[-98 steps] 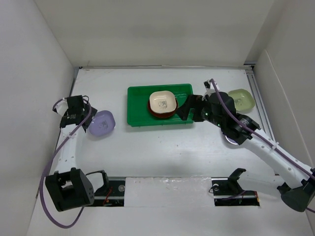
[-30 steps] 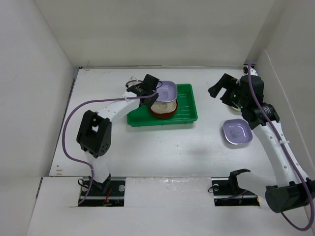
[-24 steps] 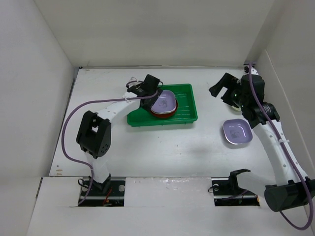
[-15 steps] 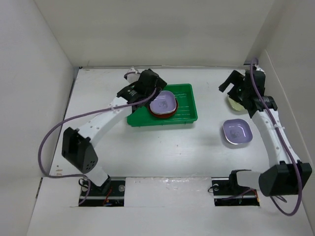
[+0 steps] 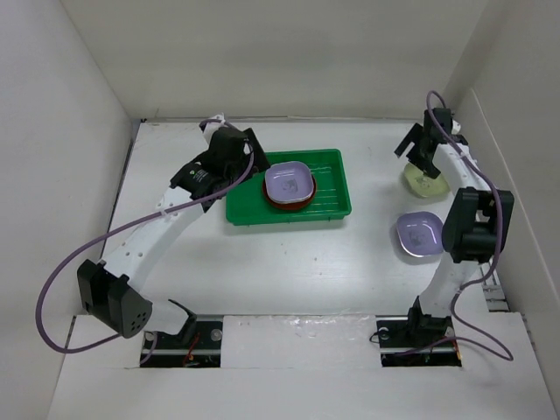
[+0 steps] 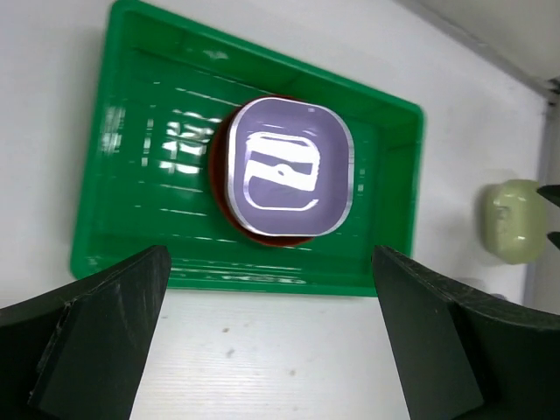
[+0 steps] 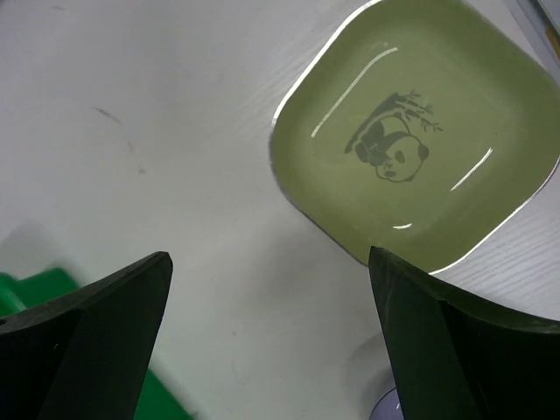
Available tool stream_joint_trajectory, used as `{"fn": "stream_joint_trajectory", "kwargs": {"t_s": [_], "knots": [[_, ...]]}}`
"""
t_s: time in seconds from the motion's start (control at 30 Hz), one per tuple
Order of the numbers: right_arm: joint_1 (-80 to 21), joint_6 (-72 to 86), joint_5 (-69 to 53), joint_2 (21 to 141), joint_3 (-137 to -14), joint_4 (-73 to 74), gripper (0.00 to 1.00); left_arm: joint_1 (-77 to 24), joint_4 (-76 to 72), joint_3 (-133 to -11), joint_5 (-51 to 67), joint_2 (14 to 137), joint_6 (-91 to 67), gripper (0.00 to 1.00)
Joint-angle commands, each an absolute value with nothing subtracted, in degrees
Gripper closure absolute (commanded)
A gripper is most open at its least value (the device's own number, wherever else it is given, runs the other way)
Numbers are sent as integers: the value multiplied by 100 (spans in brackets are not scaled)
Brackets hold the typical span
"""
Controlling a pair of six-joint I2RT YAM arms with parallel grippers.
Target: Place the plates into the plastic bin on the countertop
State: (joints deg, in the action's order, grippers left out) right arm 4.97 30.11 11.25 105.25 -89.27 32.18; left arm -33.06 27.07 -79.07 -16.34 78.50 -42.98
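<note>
The shallow rectangular green plastic bin (image 5: 245, 188) lies on the flat white countertop (image 5: 289, 262), midway across and toward the back; about its middle a rounded-square lavender dish (image 5: 290, 183) sits on a round reddish-brown plate (image 5: 282, 205). Well to its right a rounded-square light green dish (image 5: 424, 185) lies seemingly close to the right wall (image 5: 490, 140), and just in front of it, apart, a second rounded-square lavender dish (image 5: 421, 234)

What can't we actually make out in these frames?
- Stack in the green bin, top and left wrist views: the lavender dish covers the reddish-brown plate except its rim. Anything between them is hidden.
- Light green dish, top view: the right gripper covers part of its rim.
- Second lavender dish, right wrist view: cut off by the bottom edge, so only a sliver shows.
- Bin, right wrist view: only a corner shows at the lower left.
</note>
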Motion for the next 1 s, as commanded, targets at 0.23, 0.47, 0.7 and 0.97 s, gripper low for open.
{"fn": "stream_joint_trajectory", "kwargs": {"t_s": [0.23,0.47,0.7,0.97], "knots": [[510,2787,1107,11829,-9667,3384,8,-3155,2672,-7515,-1459,7488,-3604,0],[282,2786,1187,12278,-9844,3357,30,-3155,2558,-7233,-1459,7436,-3604,0],[-8,2733,1379,12673,-10317,3480,78,-3155,2505,-7076,-1512,7436,-3604,0],[-1053,2795,2047,11850,-10705,3981,100,-3155,2812,-7075,-1898,7164,-3771,0]]}}
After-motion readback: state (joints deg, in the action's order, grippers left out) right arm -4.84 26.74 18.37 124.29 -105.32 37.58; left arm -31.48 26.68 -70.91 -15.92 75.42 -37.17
